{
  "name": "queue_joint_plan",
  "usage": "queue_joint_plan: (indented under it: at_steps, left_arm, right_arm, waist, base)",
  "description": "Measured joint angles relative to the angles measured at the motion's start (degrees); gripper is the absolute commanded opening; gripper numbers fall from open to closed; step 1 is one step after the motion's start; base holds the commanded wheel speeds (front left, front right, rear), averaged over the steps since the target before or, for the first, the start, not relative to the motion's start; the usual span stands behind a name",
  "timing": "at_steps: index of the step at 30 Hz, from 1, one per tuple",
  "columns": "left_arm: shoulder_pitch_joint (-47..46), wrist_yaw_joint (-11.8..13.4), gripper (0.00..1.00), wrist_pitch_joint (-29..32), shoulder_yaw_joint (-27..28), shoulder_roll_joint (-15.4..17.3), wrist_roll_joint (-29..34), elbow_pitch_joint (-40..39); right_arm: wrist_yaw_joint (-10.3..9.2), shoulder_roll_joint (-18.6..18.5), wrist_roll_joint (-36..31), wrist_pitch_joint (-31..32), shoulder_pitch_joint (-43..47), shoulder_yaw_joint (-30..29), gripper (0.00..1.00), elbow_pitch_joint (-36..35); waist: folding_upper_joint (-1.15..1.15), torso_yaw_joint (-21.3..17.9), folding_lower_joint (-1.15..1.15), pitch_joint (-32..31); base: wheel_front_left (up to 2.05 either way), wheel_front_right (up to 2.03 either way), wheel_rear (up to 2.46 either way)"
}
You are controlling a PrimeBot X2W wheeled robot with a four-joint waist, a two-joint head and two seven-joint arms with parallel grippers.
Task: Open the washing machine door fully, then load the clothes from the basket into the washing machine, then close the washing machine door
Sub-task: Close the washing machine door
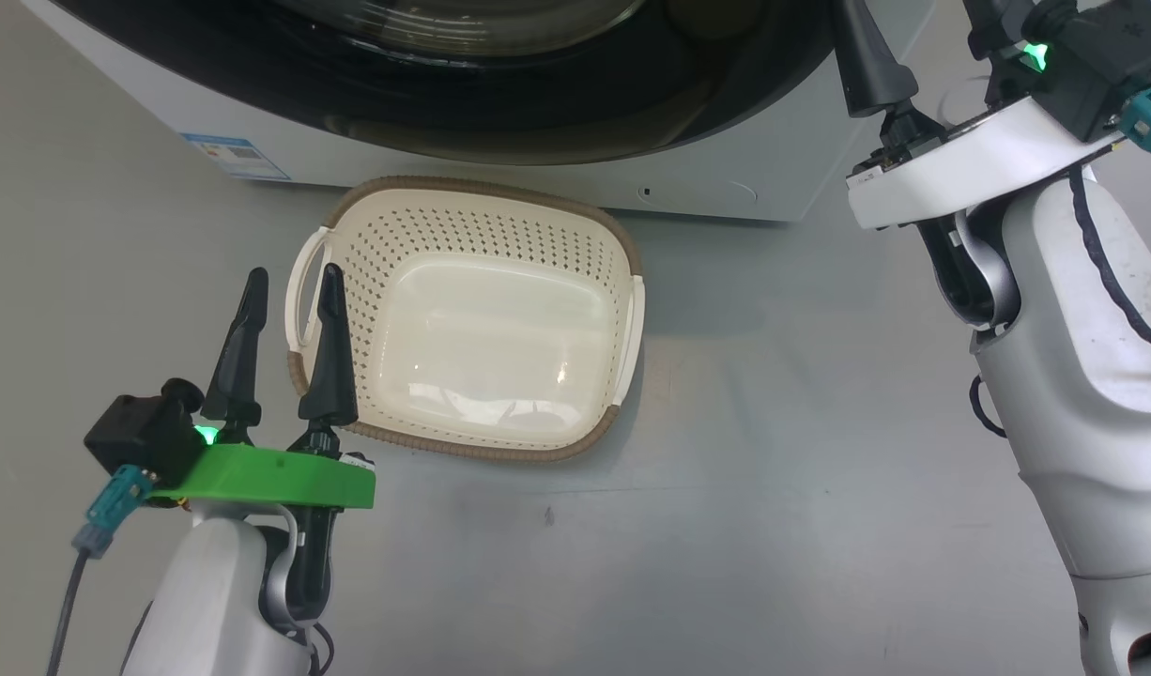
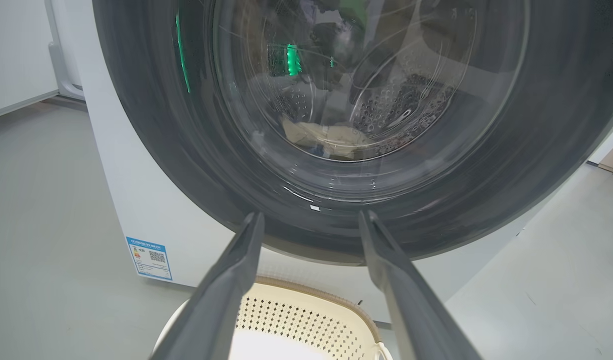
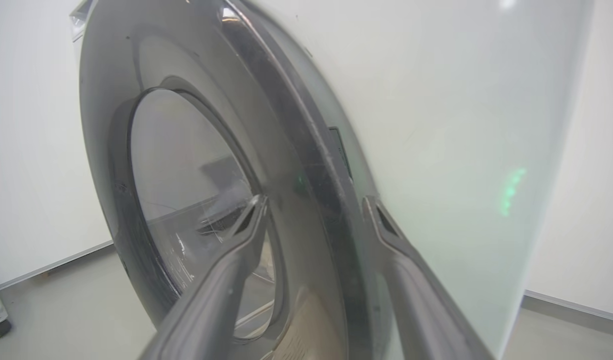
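Note:
The washing machine [image 1: 716, 174] stands at the top, its door [image 1: 500, 127] lying against the white front. Through the door glass [image 2: 336, 90] cream clothes [image 2: 326, 137] rest in the steel drum. The cream basket [image 1: 482, 235] sits on the floor before the machine with nothing in it. My left gripper [image 1: 294, 275] is open, hovering by the basket's left handle [image 1: 299, 282], fingers aimed at the door [image 2: 151, 125]. My right gripper [image 3: 315, 200] is open at the door's right edge [image 3: 306, 150], the black rim lying between its fingers; one finger [image 1: 871, 66] points up at the top right.
Grey floor [image 1: 773, 422] spreads around the basket and to the right of it. A blue label [image 1: 236, 155] marks the machine's lower left corner. White walls [image 3: 31, 150] stand behind and beside the machine.

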Motion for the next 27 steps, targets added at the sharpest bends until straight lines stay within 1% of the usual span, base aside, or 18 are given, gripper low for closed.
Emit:
queue_joint_plan:
  at_steps: [8, 10, 17, 27]
  left_arm:
    - [2.0, 0.0, 1.0, 0.0, 2.9, 0.9, 0.2, 2.0]
    - [2.4, 0.0, 1.0, 0.0, 3.1, 0.9, 0.2, 2.4]
    - [5.2, 0.0, 1.0, 0.0, 3.7, 1.1, 0.6, 3.9]
    - [8.9, 0.0, 1.0, 0.0, 5.3, 1.5, 1.5, 5.1]
  right_arm:
    - [0.0, 0.0, -0.2, 0.0, 6.4, -1.3, 1.0, -3.3]
    - [0.0, 0.0, -0.3, 0.0, 7.4, -1.3, 1.0, -3.6]
    - [0.0, -0.2, -0.5, 0.0, 15.6, -2.3, 1.0, -5.2]
    - [0.0, 0.1, -0.6, 0.0, 26.0, -6.8, 1.0, -6.4]
  waist:
    - [0.0, -2.1, 0.0, -3.4]
    - [0.0, -2.4, 0.0, -3.9]
    - [0.0, -4.1, 0.0, -8.0]
    - [0.0, -6.1, 0.0, -13.8]
  base:
    - [0.0, 0.0, 0.0]
    - [0.0, 0.0, 0.0]
    - [0.0, 0.0, 0.0]
    - [0.0, 0.0, 0.0]
